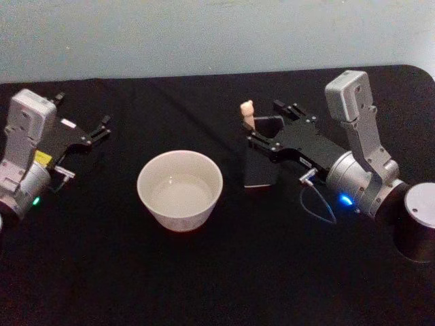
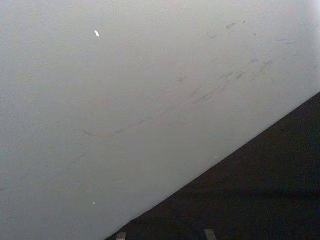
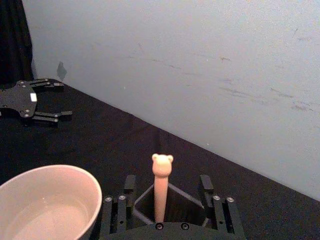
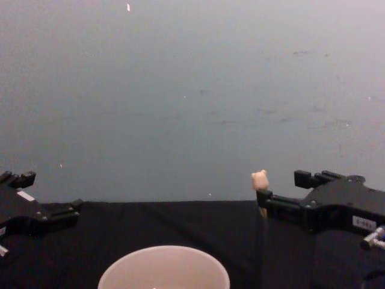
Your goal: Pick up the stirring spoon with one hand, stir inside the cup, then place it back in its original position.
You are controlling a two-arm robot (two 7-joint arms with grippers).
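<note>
Right gripper (image 1: 266,119) open, fingers either side of the spoon (image 3: 161,186) standing in the holder box (image 3: 172,205); left gripper (image 1: 102,127) open, parked apart from the cup (image 1: 179,189).

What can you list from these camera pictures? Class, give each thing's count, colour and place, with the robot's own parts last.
Stirring spoon: one, pale beige handle with a knobbed top, standing upright in the holder box.
Holder box: one, dark, square-mouthed, right of the cup.
Cup: one, cream, round and wide, middle of the table.
Table: one, black cover, in front of a pale grey wall.
Right arm joint: one, dark with a grey top, at the table's right edge.
Right gripper: one, black, open, fingers either side of the spoon handle at the box.
Left gripper: one, black, open, parked at the table's left.
</note>
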